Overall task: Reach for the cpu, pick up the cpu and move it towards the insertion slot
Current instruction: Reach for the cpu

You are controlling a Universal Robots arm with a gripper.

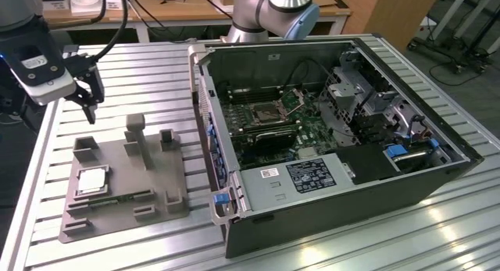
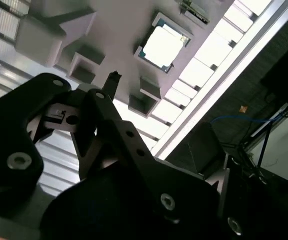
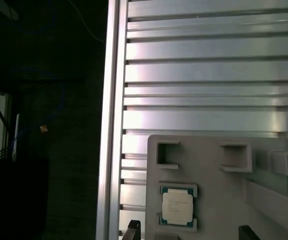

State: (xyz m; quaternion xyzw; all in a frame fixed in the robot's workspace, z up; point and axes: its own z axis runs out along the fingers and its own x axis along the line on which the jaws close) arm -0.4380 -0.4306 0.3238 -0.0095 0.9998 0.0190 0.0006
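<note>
The slatted tabletop (image 1: 140, 66) carries an open computer case (image 1: 336, 195) on the exterior view's right and a grey tray (image 1: 117, 218) on its left. The tool (image 1: 93, 110) hangs above the tray's far edge, prongs spread, pinching nothing. We judge the reach part not yet done, with pickup and carry also not yet done. The insertion slot (image 1: 263, 112) sits inside the case. The cpu (image 1: 91, 181) lies flat, face up, in the tray's left recess. It is near square with no real long axis, its edges parallel to the tray's.
</note>
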